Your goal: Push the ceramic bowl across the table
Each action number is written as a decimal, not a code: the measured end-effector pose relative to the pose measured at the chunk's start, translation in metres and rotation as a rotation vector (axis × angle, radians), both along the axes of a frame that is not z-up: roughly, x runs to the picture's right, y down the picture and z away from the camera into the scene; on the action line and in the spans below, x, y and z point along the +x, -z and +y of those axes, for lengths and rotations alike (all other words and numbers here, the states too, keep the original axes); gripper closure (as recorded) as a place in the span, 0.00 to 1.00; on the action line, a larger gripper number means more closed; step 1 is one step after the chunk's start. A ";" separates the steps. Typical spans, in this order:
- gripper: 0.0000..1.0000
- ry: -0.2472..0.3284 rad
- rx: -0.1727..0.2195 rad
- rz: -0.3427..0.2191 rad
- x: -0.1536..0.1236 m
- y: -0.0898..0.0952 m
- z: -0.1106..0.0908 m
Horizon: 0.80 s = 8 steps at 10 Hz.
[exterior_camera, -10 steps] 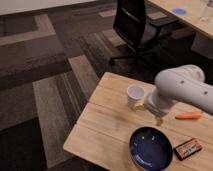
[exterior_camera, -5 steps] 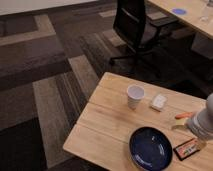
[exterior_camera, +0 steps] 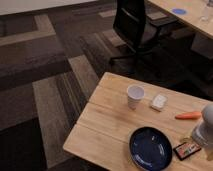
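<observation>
At the near edge of the worktop sits the ceramic bowl — wide, shallow, glossy navy, faintly speckled inside, standing level. Just to its right lies a small dark packet, and above that, at the right border, the gripper; it is partly open. A push from that side could drag the packet along, or send the bowl off the near edge. Farther back, a carrot, white cup and small white box could be knocked — they stand in a forward path.
</observation>
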<state>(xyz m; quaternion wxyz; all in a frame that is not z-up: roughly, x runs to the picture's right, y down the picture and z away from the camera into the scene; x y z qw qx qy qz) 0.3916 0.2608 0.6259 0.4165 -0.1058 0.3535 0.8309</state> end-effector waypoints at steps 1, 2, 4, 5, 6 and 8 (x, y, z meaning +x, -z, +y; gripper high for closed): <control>0.35 0.002 -0.001 -0.001 -0.001 0.000 0.000; 0.35 0.001 -0.002 0.000 0.000 0.000 0.000; 0.35 0.002 -0.004 -0.003 0.000 0.000 0.001; 0.35 0.011 -0.014 -0.033 -0.006 -0.004 0.006; 0.35 0.034 -0.008 -0.092 -0.016 -0.013 0.009; 0.35 0.063 -0.010 -0.143 -0.021 -0.018 0.013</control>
